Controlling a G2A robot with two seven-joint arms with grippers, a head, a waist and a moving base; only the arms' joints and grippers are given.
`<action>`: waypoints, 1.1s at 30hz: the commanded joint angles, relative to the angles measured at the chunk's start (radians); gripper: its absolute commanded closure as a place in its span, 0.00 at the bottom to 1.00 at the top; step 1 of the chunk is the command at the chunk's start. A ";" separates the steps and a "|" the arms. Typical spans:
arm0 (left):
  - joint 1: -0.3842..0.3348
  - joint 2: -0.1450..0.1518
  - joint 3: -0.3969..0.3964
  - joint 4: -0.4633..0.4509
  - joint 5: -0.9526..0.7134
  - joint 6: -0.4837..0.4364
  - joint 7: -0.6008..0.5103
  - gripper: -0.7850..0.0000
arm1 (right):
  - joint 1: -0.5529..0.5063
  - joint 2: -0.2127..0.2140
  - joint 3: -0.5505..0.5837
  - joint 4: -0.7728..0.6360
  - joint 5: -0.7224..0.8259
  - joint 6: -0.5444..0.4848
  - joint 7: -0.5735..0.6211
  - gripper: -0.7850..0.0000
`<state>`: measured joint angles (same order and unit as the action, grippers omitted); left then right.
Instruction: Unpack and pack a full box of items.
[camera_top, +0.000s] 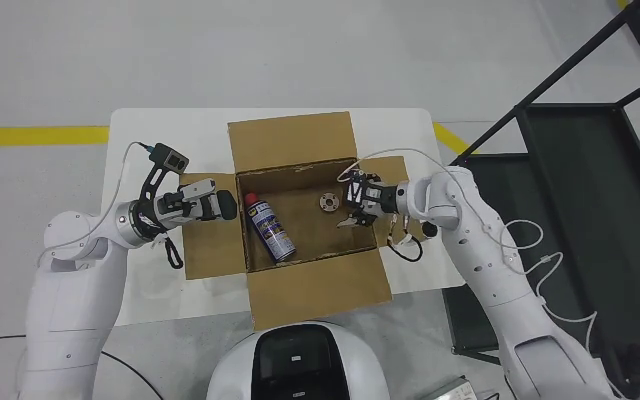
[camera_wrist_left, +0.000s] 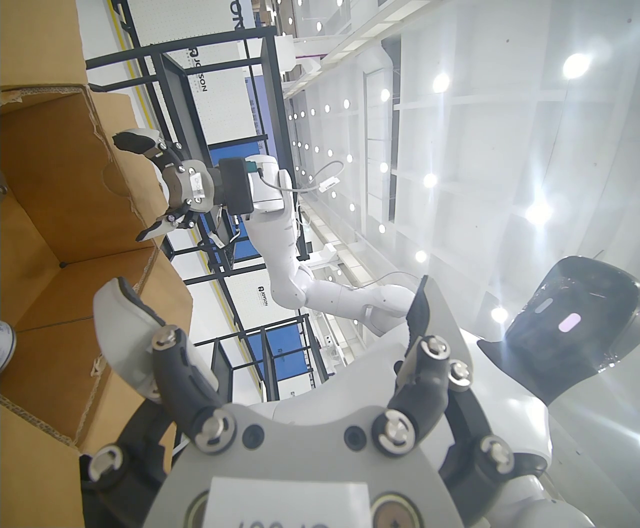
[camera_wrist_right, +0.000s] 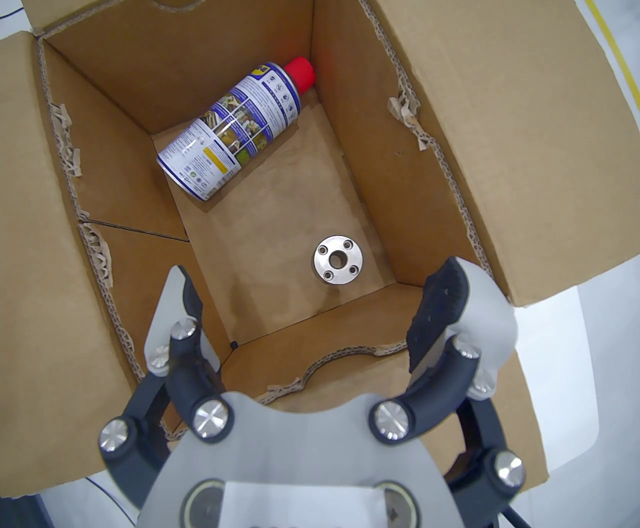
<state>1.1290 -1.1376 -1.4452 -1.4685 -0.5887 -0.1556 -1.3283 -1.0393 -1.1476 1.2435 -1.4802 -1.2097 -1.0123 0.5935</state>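
box: an open cardboard box (camera_top: 290, 135) (camera_wrist_right: 425, 150) (camera_wrist_left: 50, 150) stands in the middle of the white table (camera_top: 150, 130), all four flaps folded outward, their torn edges showing corrugation.

spray can: a spray can (camera_top: 270, 227) (camera_wrist_right: 235, 132) with a red cap lies on its side on the box floor along the box's left wall. It is set at a slant, with the cap toward the far left corner.

flange: a round metal flange (camera_top: 328, 201) (camera_wrist_right: 338, 259) with a centre hole and smaller holes around it lies flat on the box floor. It is near the box's right wall and well apart from the can.

left gripper: the left gripper (camera_top: 228, 200) (camera_wrist_left: 270, 300) is above the box's left flap, just outside the left wall, pointing toward the box. Its jaws are spread wide and hold nothing.

right gripper: the right gripper (camera_top: 348, 203) (camera_wrist_right: 312, 275) (camera_wrist_left: 142, 187) is at the box's right rim, pointing into the box above the flange. Its jaws are spread wide with nothing between them. In the right wrist view the flange shows between them lower down, untouched.

beside the table: a black metal rack (camera_top: 570, 160) stands on the side of the box's right flap, beyond the table edge.
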 joint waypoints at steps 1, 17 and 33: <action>0.000 0.000 0.000 0.000 0.000 0.000 0.000 0.00 | 0.000 0.000 0.000 0.000 0.000 0.000 0.000 0.00; 0.000 0.000 0.000 0.000 0.000 0.000 0.000 0.00 | 0.368 -0.059 -0.396 0.334 -0.084 0.000 -0.195 0.00; 0.000 0.000 0.000 0.000 0.000 0.000 0.000 0.00 | 0.526 -0.134 -0.645 0.690 -0.132 0.045 -0.243 0.00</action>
<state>1.1290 -1.1376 -1.4452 -1.4685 -0.5887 -0.1556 -1.3283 -0.5187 -1.2738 0.6061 -0.7989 -1.3479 -0.9792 0.3239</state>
